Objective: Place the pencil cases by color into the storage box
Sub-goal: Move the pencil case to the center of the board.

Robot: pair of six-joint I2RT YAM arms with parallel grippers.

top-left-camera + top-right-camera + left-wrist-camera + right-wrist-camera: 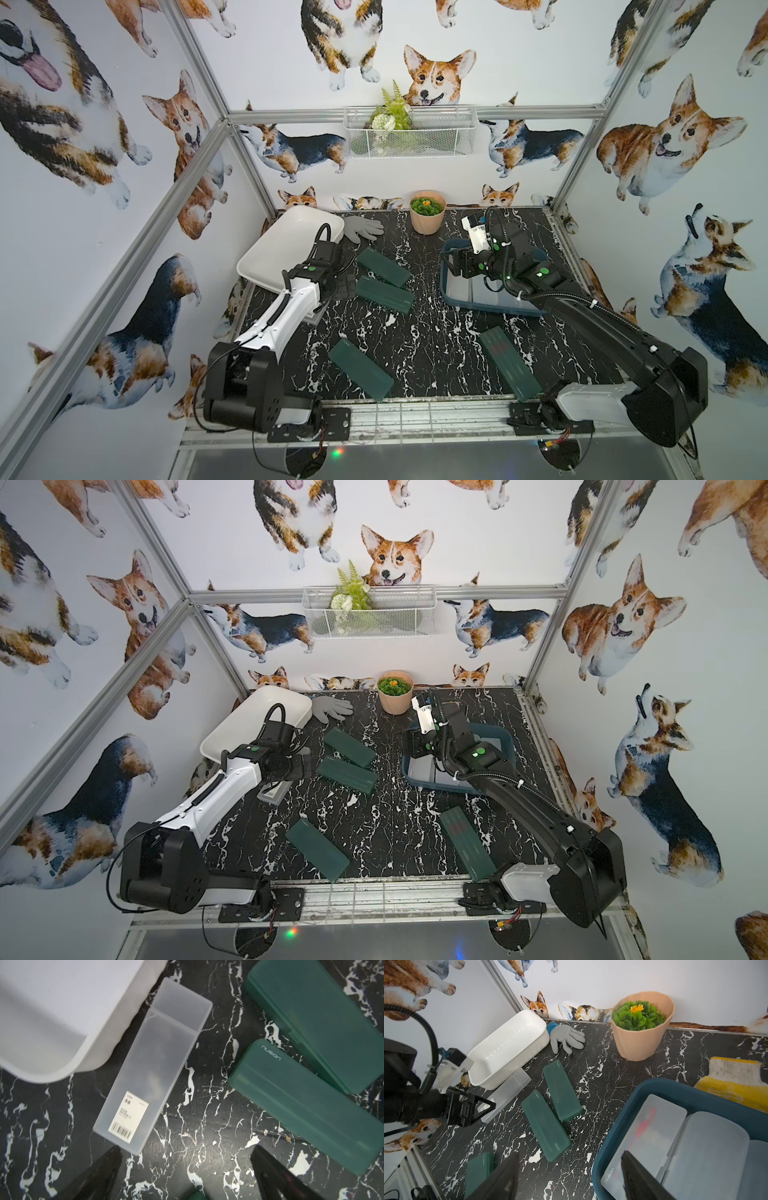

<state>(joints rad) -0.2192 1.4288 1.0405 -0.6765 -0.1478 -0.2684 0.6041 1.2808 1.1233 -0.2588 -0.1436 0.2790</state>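
left tool point(186, 1148) is hanging fully spread over the bench point(207, 1105), gripping nothing. its fingers point(99, 1176) are sitting just off the labelled end of a clear case point(151, 1068), apart from it. that case is lying flat on the bench, its other end right against the wall of the white tub point(62, 1022).

right tool point(569, 1153) is standing partly spread, nothing pinched. one finger is hovering over the blue tub point(608, 1136), the other outside it over the bench, so the tub's rim is running between them. can't tell if either finger is touching anything.

green cases point(385, 294): two are lying mid-bench, touching at one end. a third green case point(360, 370) is lying near the front edge, and a fourth green case point(505, 357) is lying by the right arm's base. frosted cases point(708, 1151), at least three, are lying side by side in the blue tub.

hidden or unclear:
- the right arm is covering much of the blue tub in both top views.
- the left arm is covering most of the clear case in a top view, with only a corner peeking out.
- the outermost frosted case is getting cut off by the frame edge.
- a pink smear point(643, 1126) is showing through one frosted case; can't make it out.
- a yellow-and-white thing point(733, 1080) is lying behind the blue tub, cut off; can't tell what it is.

writing: the "nusign" logo point(270, 1053) is showing on a green lid, and again on a frosted case's corner. the barcode label point(128, 1118) on the clear case is carrying red and black characters too small to read.
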